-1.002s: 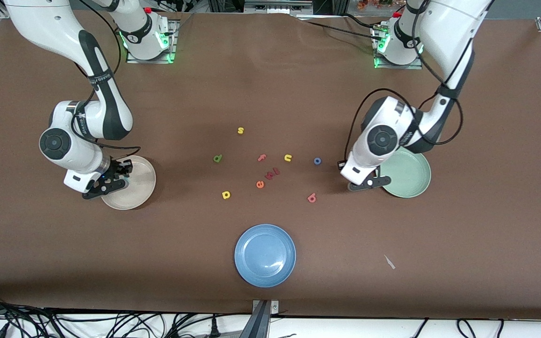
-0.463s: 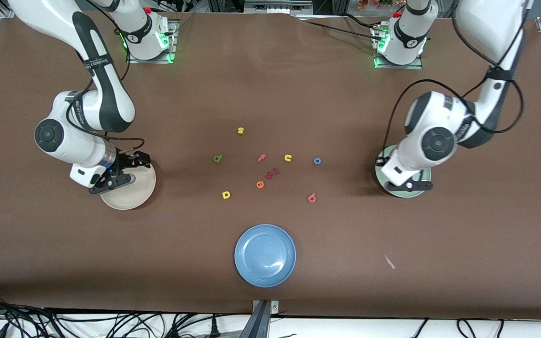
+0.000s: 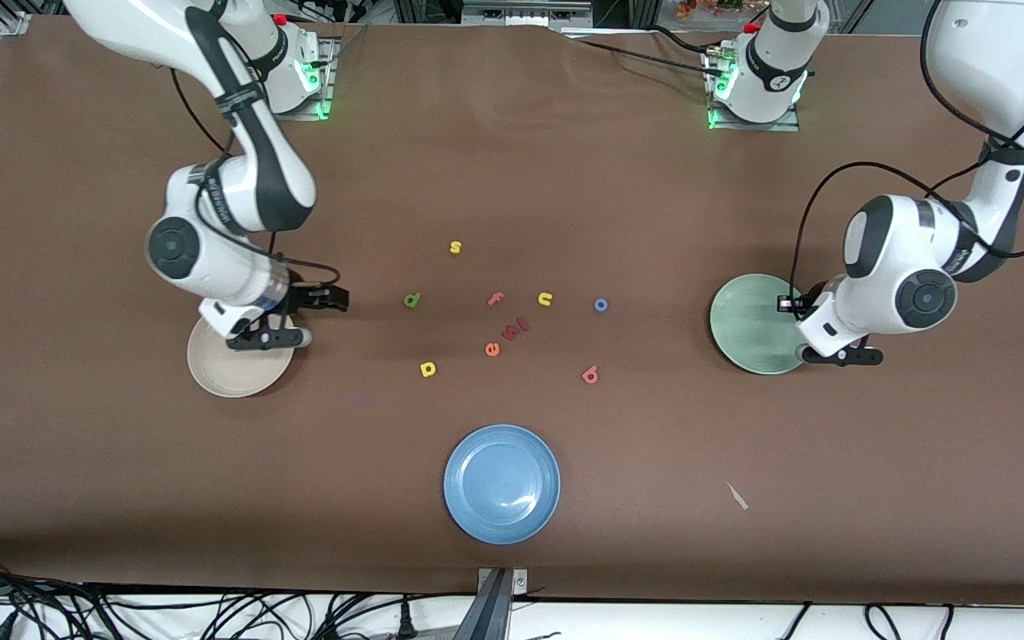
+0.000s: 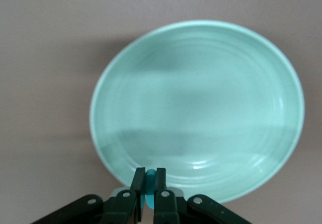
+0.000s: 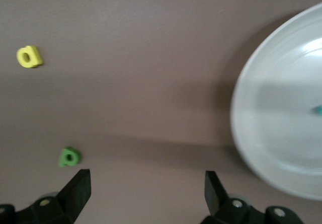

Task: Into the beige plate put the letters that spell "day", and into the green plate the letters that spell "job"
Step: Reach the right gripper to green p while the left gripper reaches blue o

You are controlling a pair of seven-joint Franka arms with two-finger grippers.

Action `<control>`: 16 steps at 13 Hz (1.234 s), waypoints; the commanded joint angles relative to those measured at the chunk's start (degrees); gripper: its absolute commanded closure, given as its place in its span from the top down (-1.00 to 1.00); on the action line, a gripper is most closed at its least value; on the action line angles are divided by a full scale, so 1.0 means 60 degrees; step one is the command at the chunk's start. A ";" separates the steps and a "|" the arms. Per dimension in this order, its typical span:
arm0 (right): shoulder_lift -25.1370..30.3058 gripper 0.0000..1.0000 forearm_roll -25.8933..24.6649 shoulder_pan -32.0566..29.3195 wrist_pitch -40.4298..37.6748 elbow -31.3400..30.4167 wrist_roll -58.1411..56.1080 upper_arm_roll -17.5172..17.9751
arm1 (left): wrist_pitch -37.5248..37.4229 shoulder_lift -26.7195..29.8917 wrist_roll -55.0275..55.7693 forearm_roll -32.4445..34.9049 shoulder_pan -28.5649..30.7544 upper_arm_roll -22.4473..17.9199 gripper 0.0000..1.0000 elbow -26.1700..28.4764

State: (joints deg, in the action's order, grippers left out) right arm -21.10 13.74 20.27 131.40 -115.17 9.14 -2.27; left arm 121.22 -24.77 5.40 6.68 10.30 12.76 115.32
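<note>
My left gripper [image 3: 836, 355] hangs over the rim of the green plate [image 3: 748, 329] at the left arm's end, shut on a small teal letter, the j [image 4: 150, 175]. In the left wrist view the left gripper [image 4: 149, 173] is over the near rim of the green plate [image 4: 201, 108], which holds nothing. My right gripper [image 3: 303, 318] is open and holds nothing, beside the beige plate [image 3: 228, 369]. A teal speck, the y [image 5: 318, 110], lies in the beige plate [image 5: 282, 128]. The green d [image 3: 412, 300], yellow a [image 3: 428, 368], blue o [image 3: 601, 305] and salmon b [image 3: 590, 375] lie mid-table.
Other letters lie among them: a yellow s [image 3: 455, 247], pink f [image 3: 496, 299], yellow u [image 3: 545, 299], orange e [image 3: 492, 349] and dark red pieces [image 3: 516, 328]. A blue plate [image 3: 501, 483] sits nearer the front camera. A white scrap [image 3: 737, 496] lies toward the left arm's end.
The right gripper opened over the beige plate, then swung off it toward the letters. The left gripper, still shut, travelled across the green plate to its rim at the left arm's end.
</note>
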 commanded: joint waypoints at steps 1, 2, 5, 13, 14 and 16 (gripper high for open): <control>-0.0056 1.00 0.0025 0.0705 0.0349 -0.0039 0.2086 -0.0032 | 0.1268 -0.0222 -0.0050 0.0321 0.0129 0.0099 -1.00 0.0643; -0.0145 1.00 0.0025 0.0925 0.0423 -0.0039 0.2762 -0.0032 | 0.1359 -0.0426 -0.0050 0.0555 0.0173 0.0099 -1.00 0.0585; -0.0525 1.00 0.0025 0.1453 0.0497 0.0282 0.4622 -0.0032 | 0.1521 -0.0487 -0.0036 0.0616 0.0203 0.0099 -0.96 0.0585; -0.1565 0.99 -0.0180 0.2450 0.1434 0.0343 0.7163 -0.0061 | 0.0120 0.0039 0.0007 0.0528 0.0085 0.0550 1.00 -0.0101; -0.1566 0.98 -0.0180 0.2509 0.1435 0.0313 0.7163 -0.0076 | -0.0320 0.0084 0.0081 0.0484 0.0085 0.0843 1.00 -0.0350; -0.1683 0.92 -0.0195 0.2583 0.1464 0.0298 0.7163 -0.0090 | -0.1068 0.0128 0.0562 0.0484 0.0085 0.1400 1.00 -0.0979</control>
State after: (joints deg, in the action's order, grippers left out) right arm -30.49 13.44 34.95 139.59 -113.86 50.95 -2.20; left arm 119.15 -25.02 6.48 8.78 10.62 18.50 112.26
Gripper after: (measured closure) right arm 0.009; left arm 0.000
